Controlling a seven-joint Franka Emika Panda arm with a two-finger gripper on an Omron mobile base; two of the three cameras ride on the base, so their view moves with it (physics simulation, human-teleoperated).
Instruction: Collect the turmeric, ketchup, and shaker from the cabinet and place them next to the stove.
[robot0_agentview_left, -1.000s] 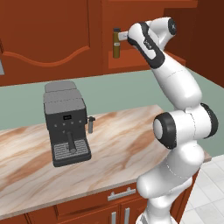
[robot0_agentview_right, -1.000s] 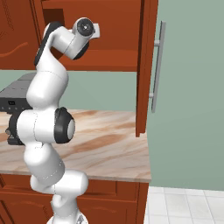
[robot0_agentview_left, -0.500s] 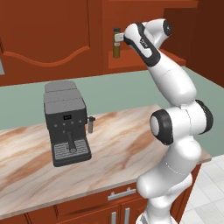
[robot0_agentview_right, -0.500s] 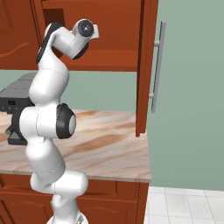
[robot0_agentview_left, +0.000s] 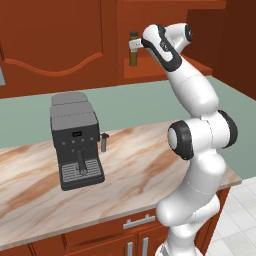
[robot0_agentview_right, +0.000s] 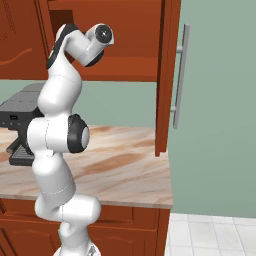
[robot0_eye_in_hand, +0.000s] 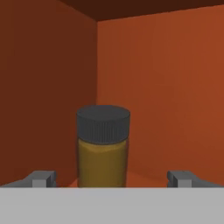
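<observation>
The turmeric, an olive-brown jar with a dark ribbed cap, stands upright in the left back corner of the red-brown cabinet niche. In the left base view the turmeric sits on the niche shelf. My gripper is right at its upper part. In the hand view my gripper is open, its fingertips spread wide to either side, and the jar lies just ahead of them, a little left of centre. The ketchup, the shaker and the stove are out of view.
A dark grey espresso machine stands on the marble counter below and to the left. The cabinet's open door, with a grey bar handle, juts out to the right of the arm. Arched-panel doors lie left of the niche.
The hand has edged a little further left into the niche, closer to the turmeric jar. The gripper stays open.
</observation>
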